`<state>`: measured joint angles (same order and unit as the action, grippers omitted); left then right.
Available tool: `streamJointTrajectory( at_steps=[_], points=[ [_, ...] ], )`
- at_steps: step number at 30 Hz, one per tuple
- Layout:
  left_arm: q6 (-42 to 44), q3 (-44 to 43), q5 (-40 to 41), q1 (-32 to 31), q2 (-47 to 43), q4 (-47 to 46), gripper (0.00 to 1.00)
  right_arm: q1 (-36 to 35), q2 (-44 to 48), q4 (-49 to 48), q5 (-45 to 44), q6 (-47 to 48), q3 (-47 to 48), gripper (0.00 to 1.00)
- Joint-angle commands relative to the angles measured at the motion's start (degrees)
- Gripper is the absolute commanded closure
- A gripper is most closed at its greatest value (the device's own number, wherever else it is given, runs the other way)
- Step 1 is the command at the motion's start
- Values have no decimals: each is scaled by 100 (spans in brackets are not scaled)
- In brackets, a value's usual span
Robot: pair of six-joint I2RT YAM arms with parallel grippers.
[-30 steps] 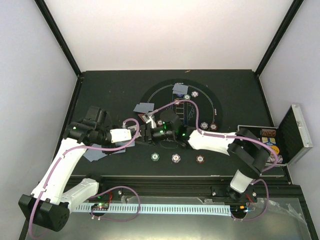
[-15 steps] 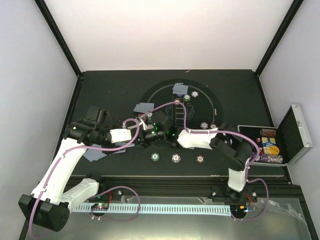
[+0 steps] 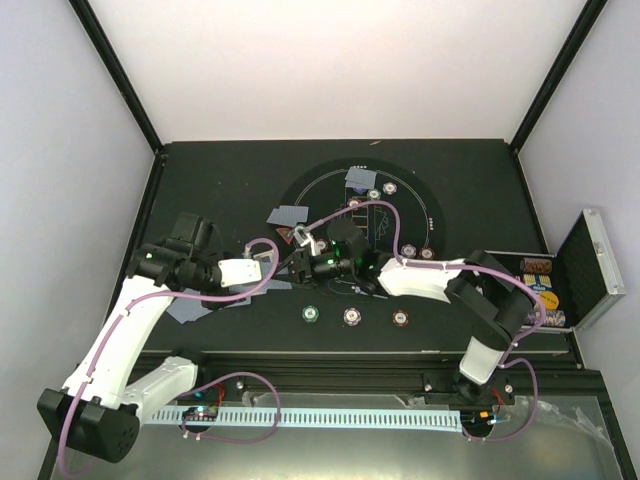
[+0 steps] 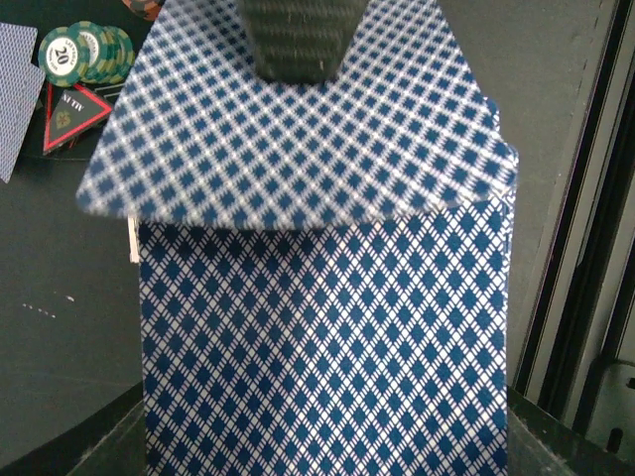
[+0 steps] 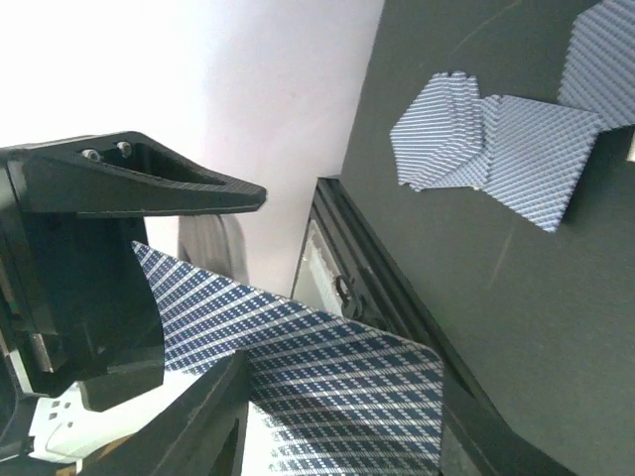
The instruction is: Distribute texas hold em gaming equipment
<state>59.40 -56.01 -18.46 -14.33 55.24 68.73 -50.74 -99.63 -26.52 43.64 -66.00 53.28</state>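
- Step in hand: dealing. The left gripper (image 3: 272, 270) presents the deck (image 4: 327, 347). The right gripper (image 3: 300, 262) has met it over the middle of the table (image 3: 200, 180).
- Left gripper: jaws closed on the deck's long edges, with dark finger corners showing at either lower side of its wrist view. Firm hold, by my reading.
- Top card (image 4: 298, 139): skewed across the deck and fanned off square, with one dark finger of the right gripper (image 4: 298, 40) pressing on its back.
- Right gripper's state: I cannot tell. Its wrist view shows both its fingers at the bottom, one on either side of the card. It may be a pinch or only a push.
- Already out: dealt cards (image 5: 446, 129) lie face down on the felt. A row of three chips (image 3: 351, 316) sits near the arms. Green chips (image 4: 84, 55) and the red triangle marker (image 4: 71, 114) sit just beyond the deck.
- Next move calls for: freeing the top card without dragging the one beneath it, then carrying it to a seat that is short of cards.
- Hard to make out: card faces are unseen, the depth of the deck is hidden, and the meeting of the fingertips is a dark clump from above.
- The open case (image 3: 590, 270) stands well apart at the right edge.
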Motion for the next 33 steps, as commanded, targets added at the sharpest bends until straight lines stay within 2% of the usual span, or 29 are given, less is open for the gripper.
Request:
streamJointTrajectory(
  at_steps=[1,7,14,19,28,33],
  points=[
    [76,-175,-194,9,-54,-39,98,93,288,790,-355,299,-100,59],
    [73,-165,-201,9,-42,-52,98,139,723,1009,-493,376,-71,81],
    [81,-147,-162,9,-40,-61,98,382,1154,1253,-532,500,-308,98],
    [89,-143,-107,9,-7,-61,98,896,1763,1420,-473,588,-900,99],
    [83,-89,-102,9,-1,-85,98,2459,2818,2294,-317,1300,-2478,99],
    [72,-81,-135,9,10,-105,98,2749,2903,2541,-479,1510,-2837,99]
  ],
)
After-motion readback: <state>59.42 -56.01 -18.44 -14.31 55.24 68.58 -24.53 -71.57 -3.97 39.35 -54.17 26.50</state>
